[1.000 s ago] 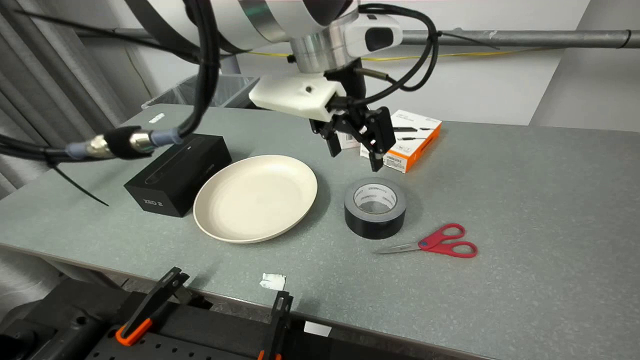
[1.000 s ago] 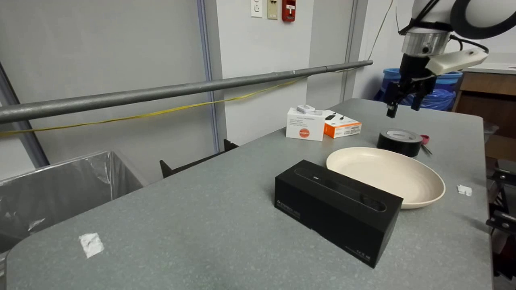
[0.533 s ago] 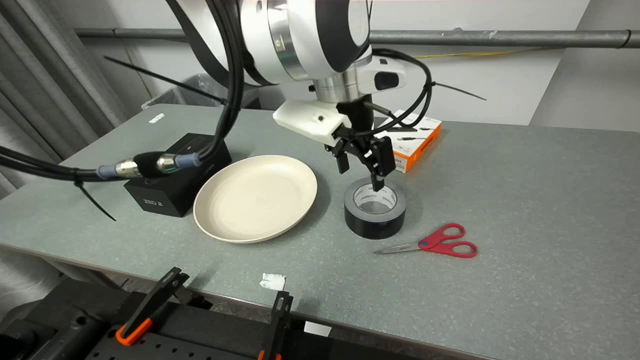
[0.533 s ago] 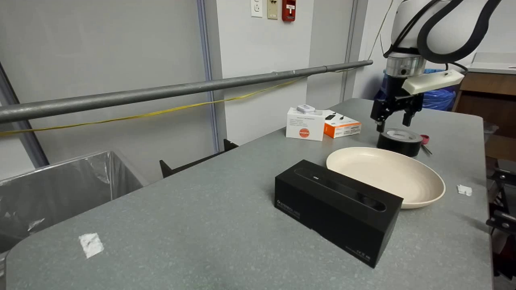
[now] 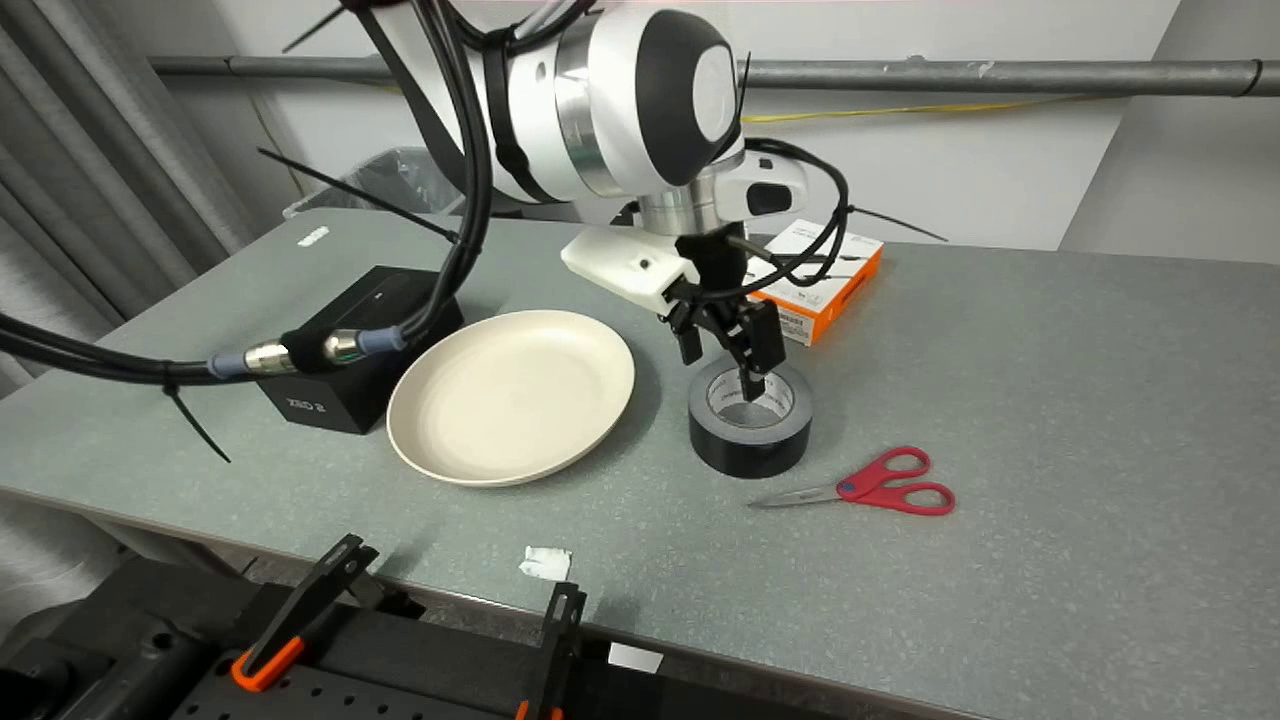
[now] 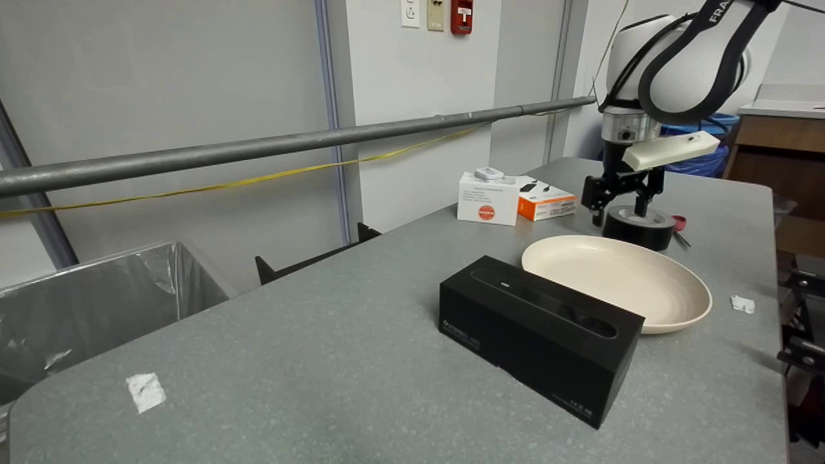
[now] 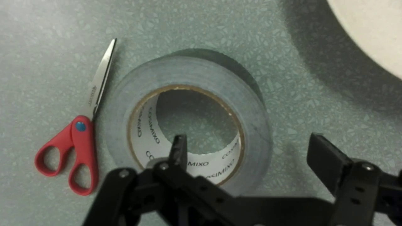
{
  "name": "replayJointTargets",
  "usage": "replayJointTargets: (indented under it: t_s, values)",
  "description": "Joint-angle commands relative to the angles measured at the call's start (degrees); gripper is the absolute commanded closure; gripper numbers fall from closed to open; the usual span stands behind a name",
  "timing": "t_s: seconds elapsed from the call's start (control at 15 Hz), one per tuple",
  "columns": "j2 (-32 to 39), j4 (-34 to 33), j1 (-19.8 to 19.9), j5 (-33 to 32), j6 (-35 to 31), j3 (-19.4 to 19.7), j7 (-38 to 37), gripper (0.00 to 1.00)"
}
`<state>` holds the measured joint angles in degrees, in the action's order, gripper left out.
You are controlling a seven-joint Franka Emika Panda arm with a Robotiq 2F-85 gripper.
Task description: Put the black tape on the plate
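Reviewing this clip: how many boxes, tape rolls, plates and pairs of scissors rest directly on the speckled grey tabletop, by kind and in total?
Boxes: 3 (long rectangular black box, orange-labelled rectangular white box, flat rectangular white-and-orange box)
Tape rolls: 1 (thick round black tape roll)
Plates: 1 (large round cream-white plate)
Scissors: 1 (red-handled metal scissors)
Total: 6

In an exterior view, the table [image 5: 1050,400] is seen from above, toward the wall [image 5: 1000,160]; in an exterior view, lengthwise, past the ZED 2 box [image 6: 535,335]. The plate [image 5: 510,400] is shared by both. In the wrist view, the COSIMIXO tape roll [image 7: 188,72] is faced closely, downward.
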<state>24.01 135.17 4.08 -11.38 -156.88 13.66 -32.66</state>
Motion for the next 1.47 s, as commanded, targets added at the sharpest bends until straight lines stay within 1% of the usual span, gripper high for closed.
replayJointTargets:
  t_s: [0.0,0.07,0.13,0.2,0.47,0.53,0.6,0.67,0.8,0.93,1.07,1.13,1.33,1.4]
  values:
    - [3.6,-3.0,-0.7,5.7,-0.4,0.1,1.7,0.1]
    - [4.0,-3.3,-0.8,6.6,-0.4,0.0,2.1,0.28]
    - [4.3,-3.7,-1.0,7.4,-0.4,0.1,2.2,0.34]
    - [4.6,-4.2,-1.1,8.2,-0.1,0.1,2.3,0.44]
    - [4.6,-5.6,-2.1,8.8,0.7,1.0,1.8,0.74]
    - [4.0,-5.8,-2.1,9.1,1.3,0.9,1.9,0.83]
    - [2.8,-5.6,-1.8,9.5,2.0,0.4,2.5,0.89]
    - [0.9,-4.8,-2.5,9.2,2.4,0.6,2.4,0.96]
    - [-4.1,-1.8,-4.2,7.9,2.0,0.7,3.1,0.94]
    - [-9.2,1.4,-6.7,5.8,1.1,0.9,3.6,0.94]
    - [-14.1,4.4,-8.6,4.1,0.7,-0.6,4.8,0.94]
    - [-16.1,5.8,-9.5,3.3,-0.2,-1.5,4.9,0.94]
    - [-19.7,9.6,-10.2,5.0,-0.9,-7.5,8.0,0.94]
    - [-19.7,10.7,-10.4,5.5,-1.4,-9.4,9.2,0.94]
